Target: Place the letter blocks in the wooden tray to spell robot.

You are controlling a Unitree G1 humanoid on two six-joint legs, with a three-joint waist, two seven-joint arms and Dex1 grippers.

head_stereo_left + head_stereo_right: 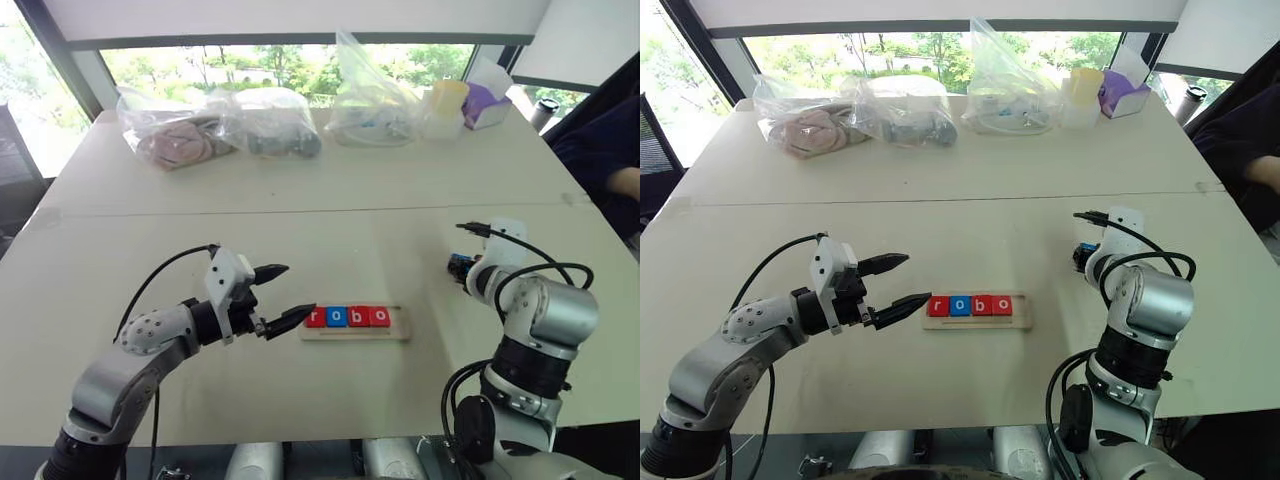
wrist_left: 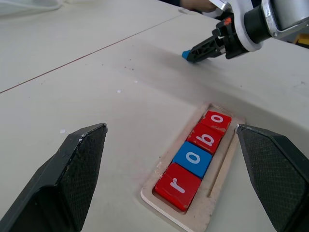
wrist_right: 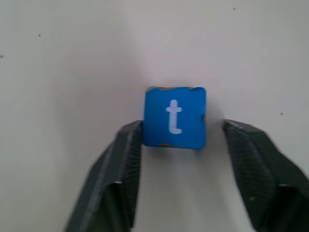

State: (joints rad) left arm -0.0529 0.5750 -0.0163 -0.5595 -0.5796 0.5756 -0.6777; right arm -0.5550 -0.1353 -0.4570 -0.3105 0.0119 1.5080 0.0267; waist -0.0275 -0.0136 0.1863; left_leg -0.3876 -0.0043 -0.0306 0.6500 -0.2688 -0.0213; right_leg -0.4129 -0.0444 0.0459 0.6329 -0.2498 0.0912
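Wooden tray (image 1: 355, 326) lies on the big pale table (image 1: 300, 200), lower centre of frame, long side across the robot's front so the word reads left to right.

Clear plastic bags (image 1: 225, 125) sit along the far edge at the top of the frame, well away from the work. A person's dark sleeve (image 1: 600, 150) shows at upper right.

Left gripper (image 1: 298, 290) hovers just beside the tray's left end. Its jaws are spread wide and hold nothing. My read: it is parked there, ready to steady or nudge the tray.

Right gripper (image 2: 190, 52) is at the right of the frame, well apart from the tray and angled down at the table. Its jaws are open around the blue t tile (image 3: 175, 117). The tile looks flat on the table, so I'd call the grip not yet made and the lift not done. The fingers stand on either side of it and leave the letter face clear.

Four tiles already sit in the tray's groove, touching in a row:
- red r (image 2: 176, 184)
- blue o (image 2: 194, 158)
- red b (image 2: 207, 139)
- red o (image 2: 216, 120)

The bare slot (image 1: 397, 320) at the tray's right end is for the t. The placement needs a square drop against the last o.
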